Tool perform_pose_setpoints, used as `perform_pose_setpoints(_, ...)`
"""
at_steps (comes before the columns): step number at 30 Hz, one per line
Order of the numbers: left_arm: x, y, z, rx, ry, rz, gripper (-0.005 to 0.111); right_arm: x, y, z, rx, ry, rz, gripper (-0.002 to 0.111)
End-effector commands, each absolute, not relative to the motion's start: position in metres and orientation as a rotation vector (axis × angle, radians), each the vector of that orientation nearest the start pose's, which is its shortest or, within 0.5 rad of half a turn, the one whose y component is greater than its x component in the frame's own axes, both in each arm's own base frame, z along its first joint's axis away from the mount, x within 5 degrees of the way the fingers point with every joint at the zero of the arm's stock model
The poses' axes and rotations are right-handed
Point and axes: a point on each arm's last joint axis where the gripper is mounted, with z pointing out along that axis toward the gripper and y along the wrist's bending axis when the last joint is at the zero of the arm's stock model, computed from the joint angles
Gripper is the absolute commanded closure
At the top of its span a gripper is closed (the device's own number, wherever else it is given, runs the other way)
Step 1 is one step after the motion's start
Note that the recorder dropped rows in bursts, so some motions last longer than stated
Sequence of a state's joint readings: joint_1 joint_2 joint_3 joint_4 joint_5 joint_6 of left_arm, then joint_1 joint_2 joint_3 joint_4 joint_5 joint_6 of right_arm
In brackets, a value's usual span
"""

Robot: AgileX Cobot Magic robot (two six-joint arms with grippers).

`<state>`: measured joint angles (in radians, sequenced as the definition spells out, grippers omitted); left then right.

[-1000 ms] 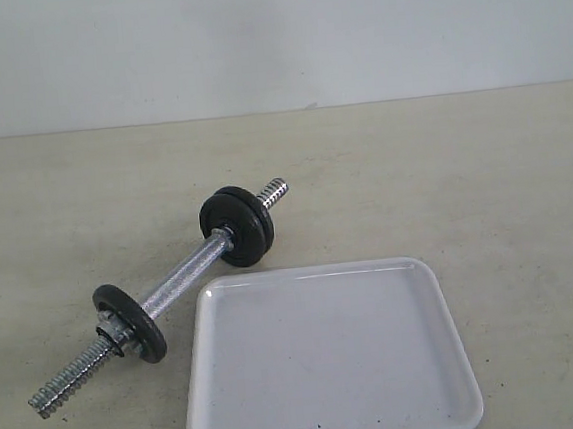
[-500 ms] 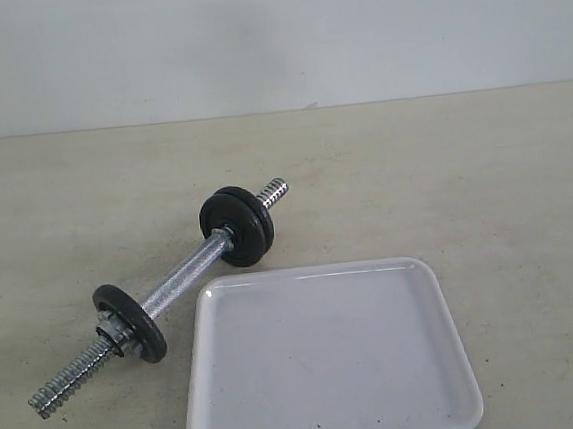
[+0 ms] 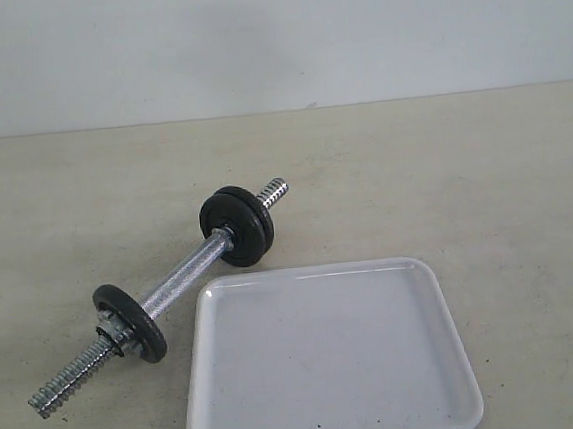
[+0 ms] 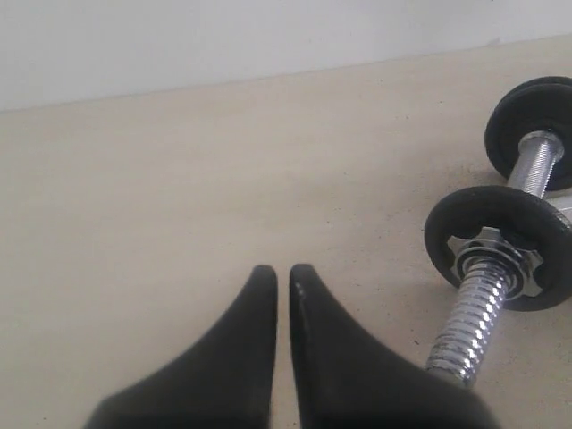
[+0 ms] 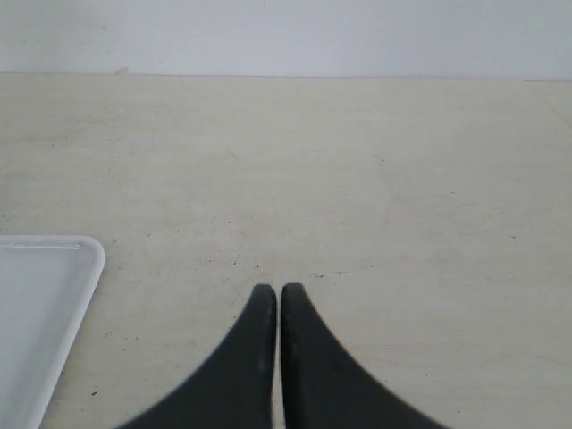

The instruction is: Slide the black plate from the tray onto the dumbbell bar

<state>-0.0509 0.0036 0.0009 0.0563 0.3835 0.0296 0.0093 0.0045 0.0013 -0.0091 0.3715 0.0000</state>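
Fingers (image 4: 255, 308) of the left gripper (image 4: 275, 271) are pressed together on nothing, over the table (image 3: 484, 177). Near them the dumbbell bar (image 3: 177, 280) lies diagonal, with one black plate (image 3: 130, 321) behind a chrome collar (image 3: 115, 340) toward its left end and paired black discs (image 3: 237, 226) farther along. Then comes the white tray (image 3: 330, 361), just right of the bar, showing only its glossy floor. The right gripper (image 5: 272, 290) is closed too, gripping nothing, beside the tray's corner.

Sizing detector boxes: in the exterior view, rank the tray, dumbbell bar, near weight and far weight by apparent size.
1. tray
2. dumbbell bar
3. near weight and far weight: look alike, distances differ, left unranked.
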Motion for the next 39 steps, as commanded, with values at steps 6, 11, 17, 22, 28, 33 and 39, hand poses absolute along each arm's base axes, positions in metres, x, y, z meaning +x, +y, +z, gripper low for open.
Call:
perform_pose_setpoints(6, 0.0530, -0.0003, 0.1805, 0.070, 1.845, 0.025, 0.102, 0.0532, 0.0003, 0.1811, -0.015, 1.839, 0.000, 0.109)
perform_pose_setpoints(11, 0.0530, -0.0003, 0.1805, 0.070, 1.845, 0.025, 0.102, 0.0532, 0.0003, 0.1811, -0.015, 1.839, 0.000, 0.109)
perform_pose_setpoints(17, 0.0530, -0.0002, 0.1805, 0.072, 1.845, 0.028, 0.102, 0.0532, 0.0003, 0.1811, -0.015, 1.839, 0.000, 0.109)
perform_pose_setpoints(22, 0.0530, -0.0002, 0.1805, 0.072, 1.845, 0.028, 0.102, 0.0532, 0.0003, 0.1811, -0.015, 1.839, 0.000, 0.109)
perform_pose_setpoints(28, 0.0530, -0.0002, 0.1805, 0.072, 1.845, 0.028, 0.102, 0.0532, 0.0003, 0.1811, -0.015, 1.839, 0.000, 0.109)
perform_pose_setpoints(33, 0.0530, -0.0002, 0.1805, 0.072, 1.845, 0.028, 0.102, 0.0532, 0.0003, 0.1811, -0.015, 1.839, 0.000, 0.109)
perform_pose_setpoints(39, 0.0530, -0.0002, 0.1805, 0.072, 1.845, 0.028, 0.102, 0.0532, 0.0003, 0.1811, -0.015, 1.839, 0.000, 0.109)
